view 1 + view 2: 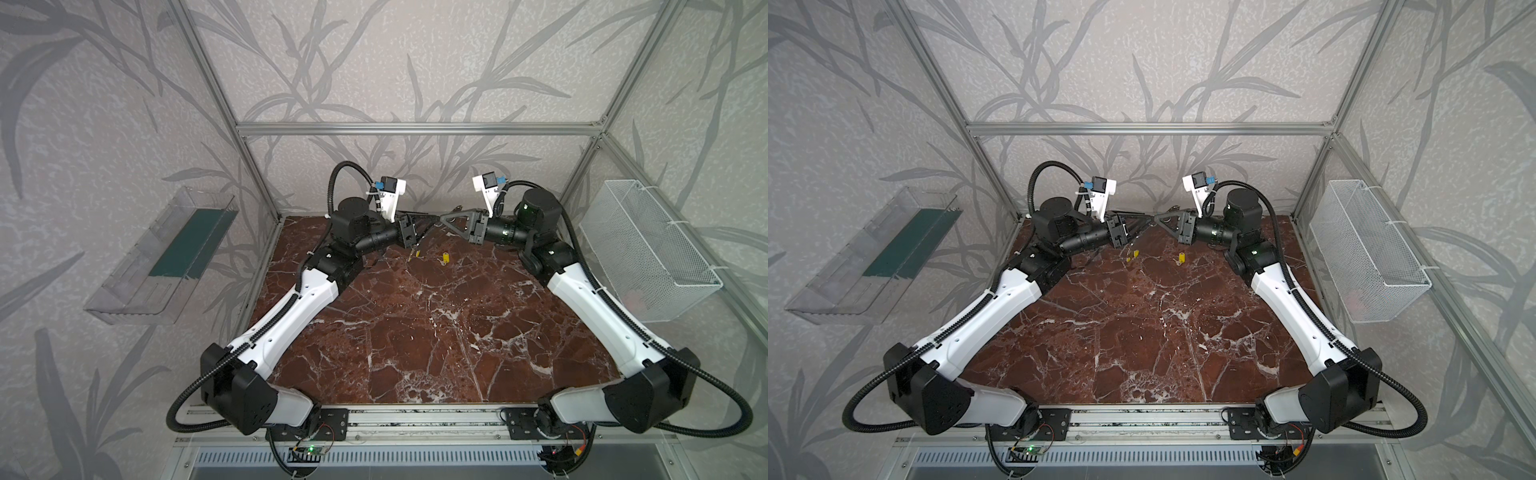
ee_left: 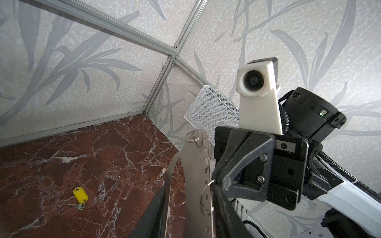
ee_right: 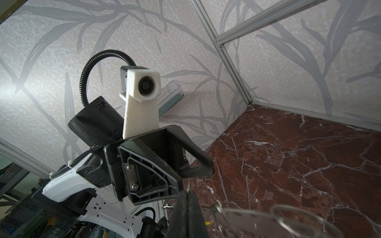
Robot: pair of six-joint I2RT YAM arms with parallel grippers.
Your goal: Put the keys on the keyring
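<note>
Above the far edge of the marble tabletop (image 1: 415, 332) we see the right gripper (image 2: 215, 182) pinched on the keyring (image 2: 191, 160); the left gripper (image 2: 188, 189) straddles it, and whether it grips we cannot tell.

Overhead stereo pair, close wrist views face-to-face
</note>
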